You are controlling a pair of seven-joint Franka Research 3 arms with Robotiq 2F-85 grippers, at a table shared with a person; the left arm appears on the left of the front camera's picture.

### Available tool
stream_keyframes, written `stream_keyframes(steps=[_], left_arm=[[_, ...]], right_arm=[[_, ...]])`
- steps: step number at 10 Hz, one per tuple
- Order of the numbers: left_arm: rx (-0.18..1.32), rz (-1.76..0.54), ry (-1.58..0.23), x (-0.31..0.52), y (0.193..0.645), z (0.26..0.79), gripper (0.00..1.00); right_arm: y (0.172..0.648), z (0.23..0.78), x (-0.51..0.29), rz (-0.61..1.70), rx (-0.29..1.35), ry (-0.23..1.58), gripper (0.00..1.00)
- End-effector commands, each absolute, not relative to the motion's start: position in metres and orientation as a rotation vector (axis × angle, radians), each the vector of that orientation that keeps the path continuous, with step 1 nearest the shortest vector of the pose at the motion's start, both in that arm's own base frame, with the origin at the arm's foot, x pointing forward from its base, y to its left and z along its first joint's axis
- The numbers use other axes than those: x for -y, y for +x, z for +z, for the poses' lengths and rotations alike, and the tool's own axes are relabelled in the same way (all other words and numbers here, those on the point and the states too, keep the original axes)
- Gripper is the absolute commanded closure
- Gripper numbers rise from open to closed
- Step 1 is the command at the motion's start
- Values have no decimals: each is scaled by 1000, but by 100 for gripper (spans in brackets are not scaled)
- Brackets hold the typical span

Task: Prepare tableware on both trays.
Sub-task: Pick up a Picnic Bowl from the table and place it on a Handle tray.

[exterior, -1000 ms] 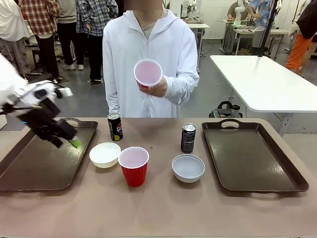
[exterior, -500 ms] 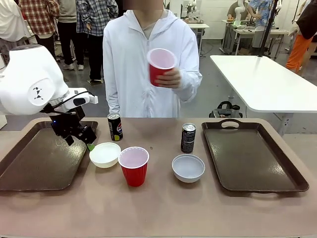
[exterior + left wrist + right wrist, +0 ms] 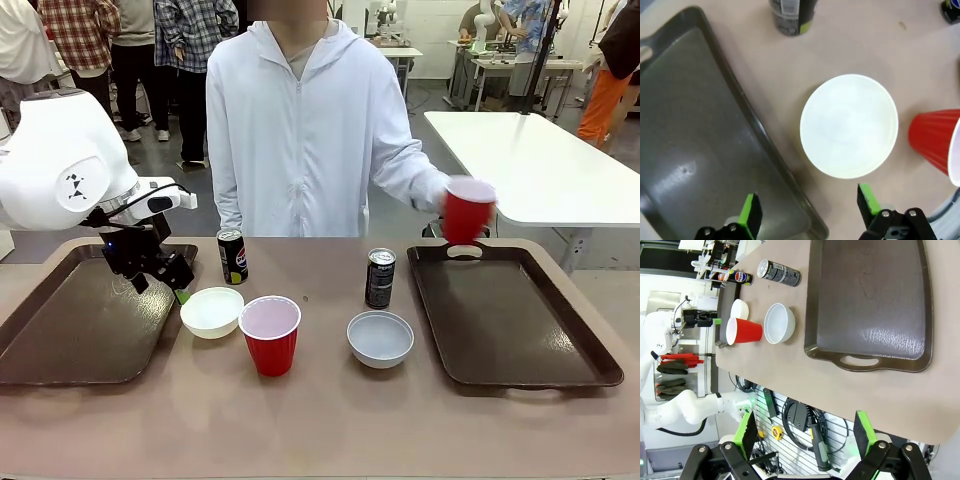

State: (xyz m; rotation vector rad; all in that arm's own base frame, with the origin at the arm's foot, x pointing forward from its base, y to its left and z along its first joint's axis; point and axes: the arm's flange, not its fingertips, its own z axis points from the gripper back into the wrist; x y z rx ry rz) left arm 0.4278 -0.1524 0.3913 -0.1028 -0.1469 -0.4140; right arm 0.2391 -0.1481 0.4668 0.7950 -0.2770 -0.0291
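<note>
Hovering over the inner rim of the left tray [image 3: 70, 340], the left pincer [image 3: 170, 284] hangs with its jaws spread wide and nothing between them, just beside the left white bowl [image 3: 212, 311] (seen from the left wrist, that bowl sits off the tray, on the worktop [image 3: 320, 420]). The Pepsi can [image 3: 233, 256] stands behind this bowl. A red cup [image 3: 270, 336] stands upright just right of it, then the right white bowl [image 3: 380, 339], with the second black can [image 3: 380, 278] behind. The person's hand [image 3: 447, 200] holds a second red cup [image 3: 468, 212] above the far handle of the right tray [image 3: 520, 330]. The right pincer [image 3: 805, 432] is released too, grasping nothing, out past the worktop's edge.
</note>
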Motion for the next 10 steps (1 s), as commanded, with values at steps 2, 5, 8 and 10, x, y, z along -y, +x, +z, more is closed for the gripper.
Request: stream_keyframes(steps=[2,5,8,10], left_arm=[[180,-470,-57,174,441,368,0],[171,-505,-18,206,464,342,0],[182,-512,26,214,479,331,19],[178,-494,37,213,486,328,38]], right_arm=[[239,466,147,-24,280,812,0],[239,466,147,-24,280,812,0],[239,466,147,-24,280,812,0],[239,466,147,-24,280,812,0]])
